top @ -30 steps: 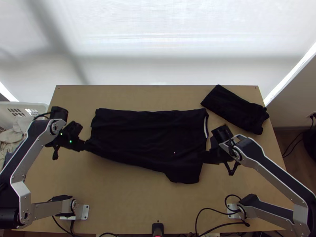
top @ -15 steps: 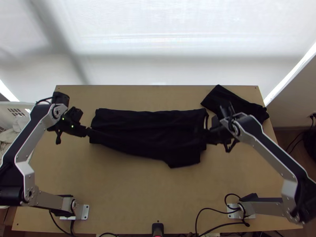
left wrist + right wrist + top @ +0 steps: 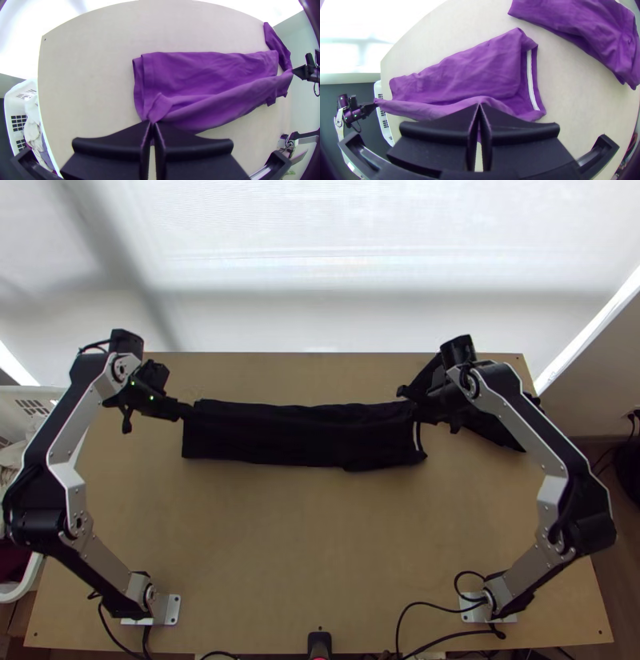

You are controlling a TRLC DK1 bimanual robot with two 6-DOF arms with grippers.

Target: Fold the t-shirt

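White basket [image 3: 11,402] cut off at the top view's left edge.

Prob. a room in a home w/ a robot setup: basket [image 3: 40,394] of laundry [image 3: 31,126] left of table [image 3: 320,540], pale blind or curtain [image 3: 320,260] behind table, wall socket [image 3: 634,414] right of table, robot arms [image 3: 524,428] mounted at table's near edge. Exact rm type unclear.

The table [image 3: 320,540] has 1 folded garment [image 3: 583,28] at far right and 1 basket [image 3: 15,106] (holding cloths [image 3: 32,121]) beside it.
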